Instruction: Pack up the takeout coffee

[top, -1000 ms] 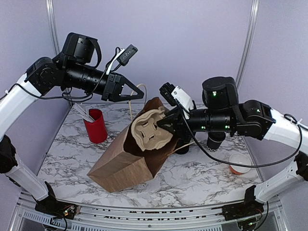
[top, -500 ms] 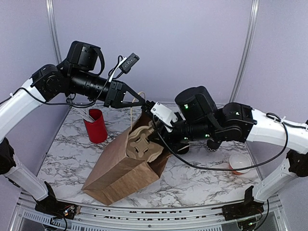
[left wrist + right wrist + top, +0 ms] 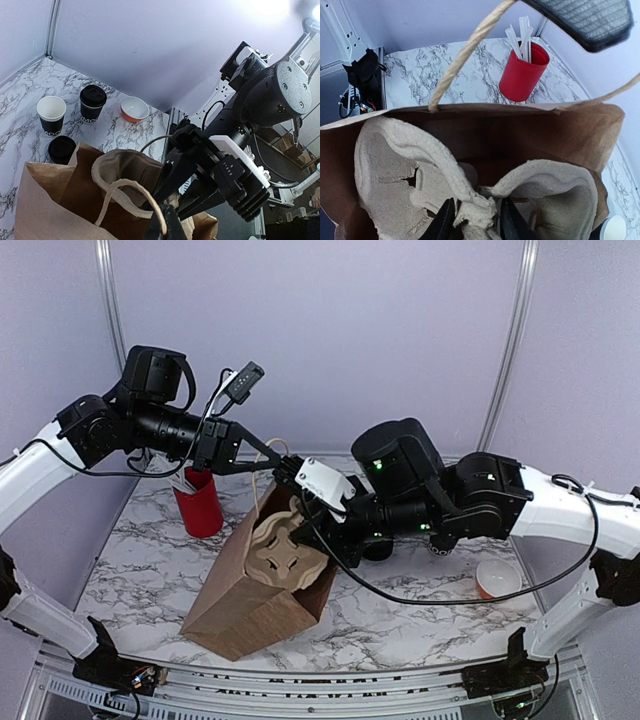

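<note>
The takeout coffee (image 3: 93, 102), a black lidded cup, stands on the marble table in the left wrist view. The right arm hides it in the top view. My right gripper (image 3: 308, 508) is part open on a beige pulp cup carrier (image 3: 280, 550) and holds it in the mouth of a brown paper bag (image 3: 250, 595). In the right wrist view my right gripper (image 3: 472, 220) pinches the carrier's (image 3: 395, 165) middle ridge. My left gripper (image 3: 268, 457) is shut on the bag's paper handle (image 3: 125, 187) and holds it up; the left gripper (image 3: 165, 225) shows at the bottom of its wrist view.
A red cup (image 3: 200, 502) of white sticks stands left of the bag, also in the right wrist view (image 3: 522, 72). A small orange bowl (image 3: 498, 580) sits at the right. An open black cup (image 3: 51, 115) and a loose black lid (image 3: 62, 148) sit near the coffee.
My right gripper has moved left and down, pushing the carrier deeper into the bag. My left gripper has pulled the handle left, and the bag stands more upright.
</note>
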Controlling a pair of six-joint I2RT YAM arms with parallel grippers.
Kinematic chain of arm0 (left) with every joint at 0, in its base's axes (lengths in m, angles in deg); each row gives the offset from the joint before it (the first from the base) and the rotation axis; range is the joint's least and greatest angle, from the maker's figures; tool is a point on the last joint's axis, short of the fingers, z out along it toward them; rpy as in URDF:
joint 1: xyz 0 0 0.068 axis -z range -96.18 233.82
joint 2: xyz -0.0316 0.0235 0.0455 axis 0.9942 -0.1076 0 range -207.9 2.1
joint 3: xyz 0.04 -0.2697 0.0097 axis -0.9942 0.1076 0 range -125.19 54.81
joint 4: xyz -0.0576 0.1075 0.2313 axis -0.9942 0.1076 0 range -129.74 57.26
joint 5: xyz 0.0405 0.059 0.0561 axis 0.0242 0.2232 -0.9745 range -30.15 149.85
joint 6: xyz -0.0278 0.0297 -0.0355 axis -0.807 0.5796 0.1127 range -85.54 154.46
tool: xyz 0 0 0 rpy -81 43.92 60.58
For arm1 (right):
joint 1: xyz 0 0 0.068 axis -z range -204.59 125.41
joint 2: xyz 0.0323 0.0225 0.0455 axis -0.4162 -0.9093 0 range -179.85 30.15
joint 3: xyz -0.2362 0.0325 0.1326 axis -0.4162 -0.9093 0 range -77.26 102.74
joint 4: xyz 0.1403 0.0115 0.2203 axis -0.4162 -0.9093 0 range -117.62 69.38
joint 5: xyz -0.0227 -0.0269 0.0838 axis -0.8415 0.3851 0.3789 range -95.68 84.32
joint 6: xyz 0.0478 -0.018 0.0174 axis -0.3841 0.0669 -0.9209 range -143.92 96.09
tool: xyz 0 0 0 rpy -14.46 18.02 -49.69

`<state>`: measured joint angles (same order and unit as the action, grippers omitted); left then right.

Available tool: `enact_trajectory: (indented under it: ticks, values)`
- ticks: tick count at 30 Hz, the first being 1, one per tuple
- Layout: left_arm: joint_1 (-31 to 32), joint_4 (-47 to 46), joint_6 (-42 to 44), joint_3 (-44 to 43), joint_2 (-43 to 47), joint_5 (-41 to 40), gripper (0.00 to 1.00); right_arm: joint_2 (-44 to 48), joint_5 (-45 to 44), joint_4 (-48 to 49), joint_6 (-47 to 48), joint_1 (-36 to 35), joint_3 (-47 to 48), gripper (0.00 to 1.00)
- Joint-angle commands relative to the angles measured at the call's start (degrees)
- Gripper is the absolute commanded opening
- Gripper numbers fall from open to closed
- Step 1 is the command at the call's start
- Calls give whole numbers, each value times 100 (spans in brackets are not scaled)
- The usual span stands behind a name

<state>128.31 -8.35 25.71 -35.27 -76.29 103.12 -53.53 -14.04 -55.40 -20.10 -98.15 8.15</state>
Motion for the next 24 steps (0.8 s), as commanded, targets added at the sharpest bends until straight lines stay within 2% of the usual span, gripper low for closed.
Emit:
enact_trajectory:
  ticks: [1, 9, 15, 24]
  values:
    - [-107, -358, 84, 127, 230, 387, 0, -145, 177, 92, 122, 4, 336, 29]
    - [-253, -417, 105, 391, 371, 611, 0, -334, 176, 189, 341, -8, 547, 29]
    - [-694, -422, 146, 504, 439, 1119, 0, -544, 223, 42, 542, -48, 820, 33]
    - [-969, -463, 183, 791, 535, 1178, 0, -1065, 278, 25, 862, 8, 1177, 34]
